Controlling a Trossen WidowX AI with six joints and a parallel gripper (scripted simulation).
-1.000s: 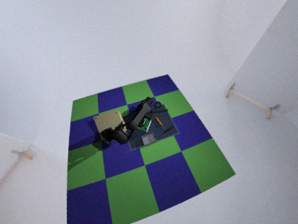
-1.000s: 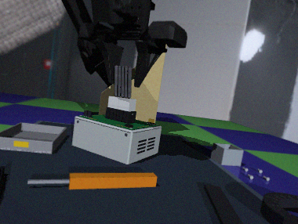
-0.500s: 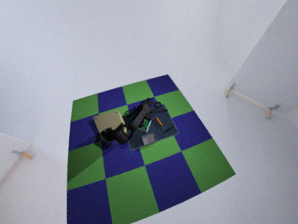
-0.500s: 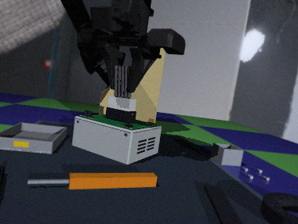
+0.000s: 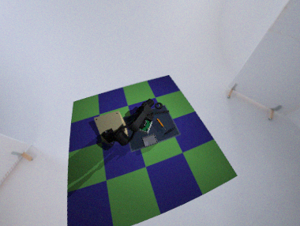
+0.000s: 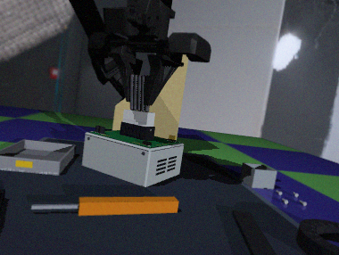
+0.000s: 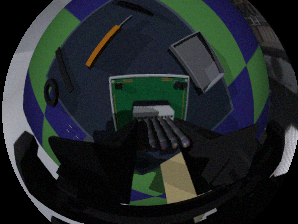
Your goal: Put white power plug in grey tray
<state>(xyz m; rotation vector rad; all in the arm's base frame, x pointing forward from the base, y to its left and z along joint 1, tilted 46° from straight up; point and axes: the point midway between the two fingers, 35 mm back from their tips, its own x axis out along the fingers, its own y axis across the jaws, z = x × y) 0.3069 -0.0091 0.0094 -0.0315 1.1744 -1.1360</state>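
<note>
The white power plug sits upright in its black socket on the circuit board, its grey cables rising from the top. The jaws are closed in a grasp on the plug at its cable end; how much of the white housing lies between the fingertips cannot be told. The step in hand appears to be working the plug loose, since it does not look free of the socket. The next move calls for a gentle side-to-side rock under a firm grip, with lift added only once the plug gives; a straight tug could slip off or drag the board. In the wrist view, the grey tray waits between one and two o'clock from the plug, well apart from it. The orange-handled screwdriver lies at eleven o'clock, and a black ring between nine and ten, both outside the likely carrying path.
</note>
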